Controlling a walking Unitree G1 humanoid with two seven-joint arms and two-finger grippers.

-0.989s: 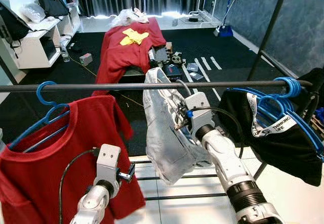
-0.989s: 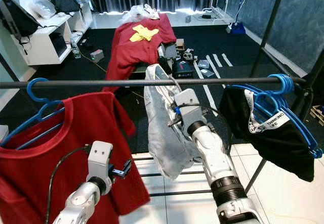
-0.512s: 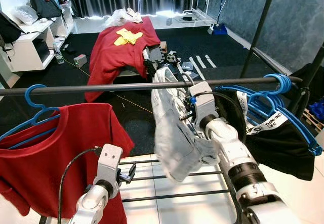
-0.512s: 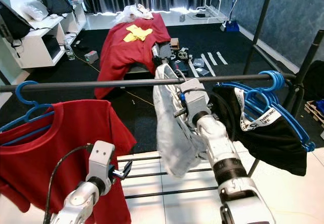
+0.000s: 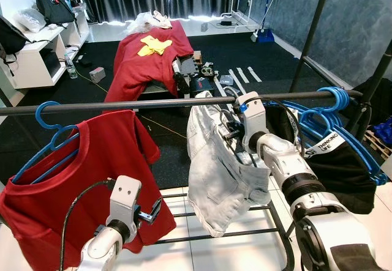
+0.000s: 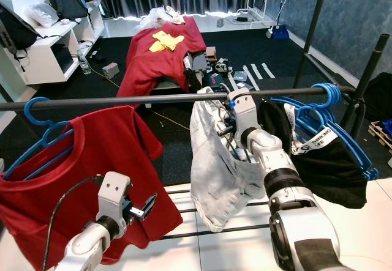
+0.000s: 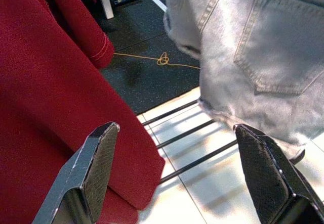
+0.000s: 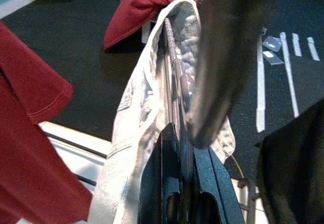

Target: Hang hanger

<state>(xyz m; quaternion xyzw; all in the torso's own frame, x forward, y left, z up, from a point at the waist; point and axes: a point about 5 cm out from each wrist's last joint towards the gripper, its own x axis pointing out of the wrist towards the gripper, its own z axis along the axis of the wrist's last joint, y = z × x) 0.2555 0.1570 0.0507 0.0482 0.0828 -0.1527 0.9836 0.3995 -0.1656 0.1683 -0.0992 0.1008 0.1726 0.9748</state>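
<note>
Hanger (image 8: 174,77) carrying light denim shorts (image 5: 223,167) gripped by clenched fingers of right gripper (image 5: 234,137), just under black rail (image 5: 122,104), between red T-shirt (image 5: 73,179) and black garment (image 5: 343,173). Left gripper (image 7: 177,178) held low, fingers released.

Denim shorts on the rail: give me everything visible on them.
The denim shorts are pale, washed-out blue with a stitched back pocket, belt loops and a frayed hem. They hang from the dark rail between the red T-shirt and the black garment, bunched at the waist. The right gripper is shut on their hanger at the waistband. The hem hangs over the lower rack bars.
</note>
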